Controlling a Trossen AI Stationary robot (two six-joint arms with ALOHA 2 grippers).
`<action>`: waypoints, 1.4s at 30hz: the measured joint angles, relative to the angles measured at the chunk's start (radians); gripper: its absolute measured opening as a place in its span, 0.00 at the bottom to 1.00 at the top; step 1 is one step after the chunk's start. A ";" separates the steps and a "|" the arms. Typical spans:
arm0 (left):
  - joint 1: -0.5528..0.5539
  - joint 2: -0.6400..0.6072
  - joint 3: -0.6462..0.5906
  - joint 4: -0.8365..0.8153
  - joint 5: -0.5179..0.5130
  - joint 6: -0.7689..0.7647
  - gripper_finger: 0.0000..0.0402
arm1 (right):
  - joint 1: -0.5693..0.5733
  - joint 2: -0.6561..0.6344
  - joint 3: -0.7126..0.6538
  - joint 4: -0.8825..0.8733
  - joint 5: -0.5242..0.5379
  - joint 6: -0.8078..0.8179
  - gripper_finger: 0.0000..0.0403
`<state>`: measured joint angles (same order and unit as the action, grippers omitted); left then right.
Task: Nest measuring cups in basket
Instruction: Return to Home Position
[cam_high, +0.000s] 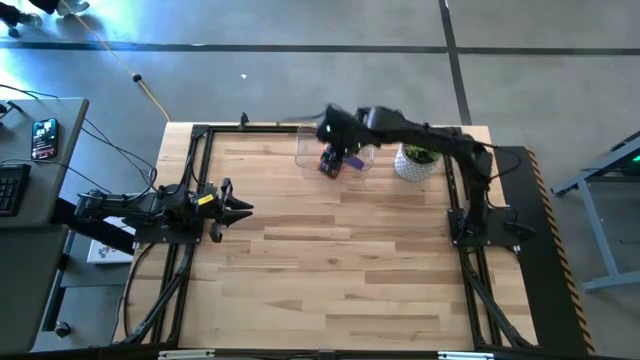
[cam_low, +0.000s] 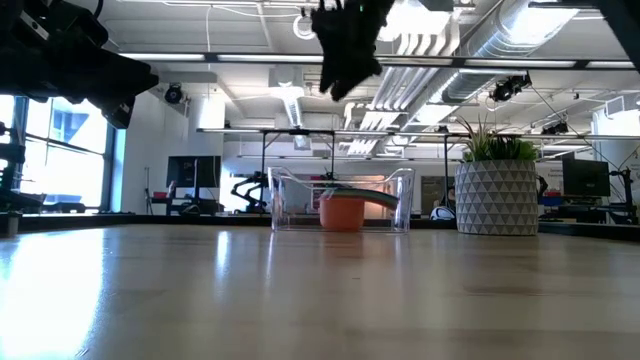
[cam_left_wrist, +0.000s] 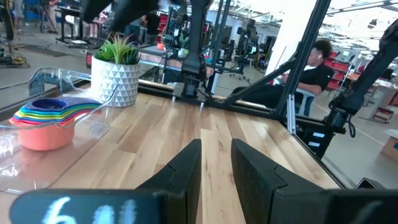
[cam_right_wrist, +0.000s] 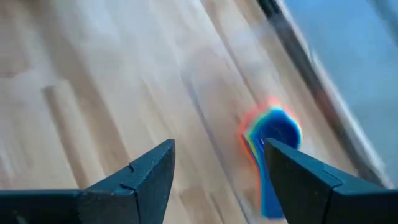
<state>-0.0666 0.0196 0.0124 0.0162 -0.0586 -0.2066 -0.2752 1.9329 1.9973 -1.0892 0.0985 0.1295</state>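
The left gripper (cam_left_wrist: 216, 147) has its fingers slightly apart over the wooden table (cam_left_wrist: 242, 127). The nested measuring cups (cam_left_wrist: 46, 121), blue inside and orange outside, sit in the clear basket (cam_left_wrist: 45, 78), near a white plant pot (cam_left_wrist: 118, 82).

Measuring cups (cam_left_wrist: 46, 121) lie nested in basket (cam_low: 404, 200), beside pot (cam_low: 497, 200).

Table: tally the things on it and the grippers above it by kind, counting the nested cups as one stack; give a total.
basket: 1
stack of nested measuring cups: 1
potted plant: 1
grippers: 2, the left gripper and the right gripper
Total: 5
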 joint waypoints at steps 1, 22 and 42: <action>0.000 0.000 0.000 0.000 0.000 0.000 0.19 | 0.037 -0.024 -0.020 0.028 0.028 -0.014 0.59; 0.000 0.000 0.000 0.000 -0.001 0.000 0.19 | 0.178 -0.913 -1.278 1.025 -0.053 0.186 0.59; 0.000 0.000 0.000 0.000 -0.001 0.000 0.19 | 0.178 -1.447 -1.839 1.295 -0.184 0.300 0.59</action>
<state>-0.0666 0.0193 0.0120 0.0162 -0.0593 -0.2070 -0.0971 0.4856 0.1585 0.2058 -0.0853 0.4295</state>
